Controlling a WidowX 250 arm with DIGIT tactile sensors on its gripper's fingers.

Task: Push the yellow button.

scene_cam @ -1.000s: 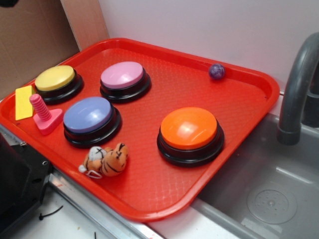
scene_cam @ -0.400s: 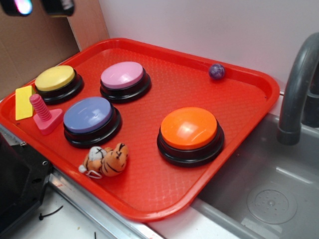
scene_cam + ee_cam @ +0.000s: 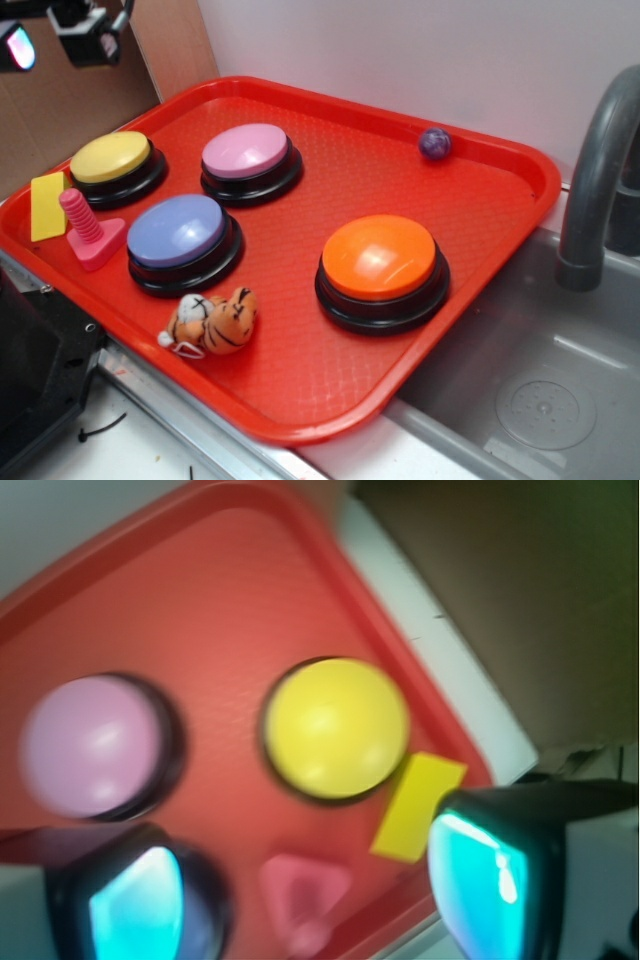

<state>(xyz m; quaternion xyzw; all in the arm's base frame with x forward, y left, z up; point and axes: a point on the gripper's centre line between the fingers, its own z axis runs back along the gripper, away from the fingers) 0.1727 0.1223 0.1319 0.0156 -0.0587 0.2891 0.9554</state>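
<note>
The yellow button (image 3: 110,157) is a domed yellow cap on a black round base at the far left of the red tray (image 3: 470,230). In the wrist view it (image 3: 335,727) lies near the centre, ahead of my fingers. My gripper (image 3: 55,35) enters at the top left corner of the exterior view, high above the tray and behind the button. Its jaws stand wide apart with nothing between them; the two cyan pads (image 3: 480,880) frame the lower wrist view.
A pink button (image 3: 246,152), a blue button (image 3: 177,231) and a larger orange button (image 3: 379,258) stand on the tray. A flat yellow block (image 3: 47,206), a pink peg (image 3: 88,231), a toy tiger (image 3: 212,320) and a purple ball (image 3: 434,143) lie there too. A sink and grey faucet (image 3: 600,170) are right.
My gripper has come down into view at the top left, lower now than in the earlier frames. Nothing on the tray has moved.
</note>
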